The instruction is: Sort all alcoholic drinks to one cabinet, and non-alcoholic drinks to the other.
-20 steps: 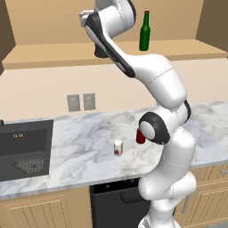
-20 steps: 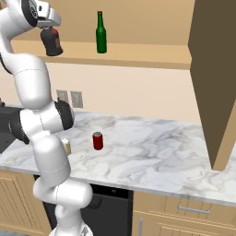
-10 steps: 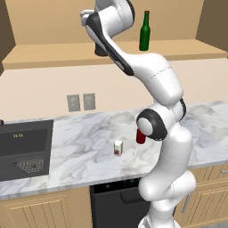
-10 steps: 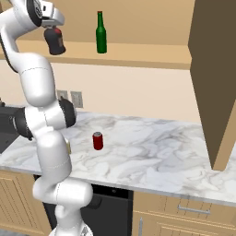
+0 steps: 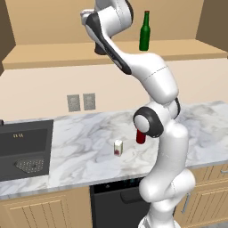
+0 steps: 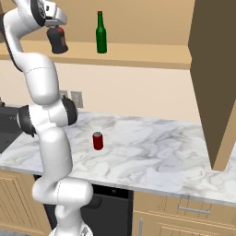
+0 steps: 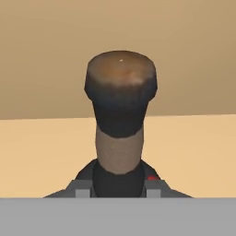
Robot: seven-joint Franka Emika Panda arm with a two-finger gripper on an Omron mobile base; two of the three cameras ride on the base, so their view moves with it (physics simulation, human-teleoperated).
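Cabinet (image 6: 138,57) floor holds the green bottle (image 6: 101,33), and the black bottle (image 6: 58,40) hangs at its 9 o'clock, pinched tight by the gripper (image 6: 56,30). I think it should go down slowly, straight up, well apart from the green one. Red can (image 6: 97,141) and white carton (image 5: 118,147) wait on the counter (image 6: 152,152) below.

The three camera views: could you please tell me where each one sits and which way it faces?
Left base view: behind the arm's left, facing the counter; arm rises at right.
Right base view: behind its right; arm at left, claw shut on the black bottle.
Hand view: on the hand, looking along that bottle into the cabinet.
Both base views share the green bottle and red can.
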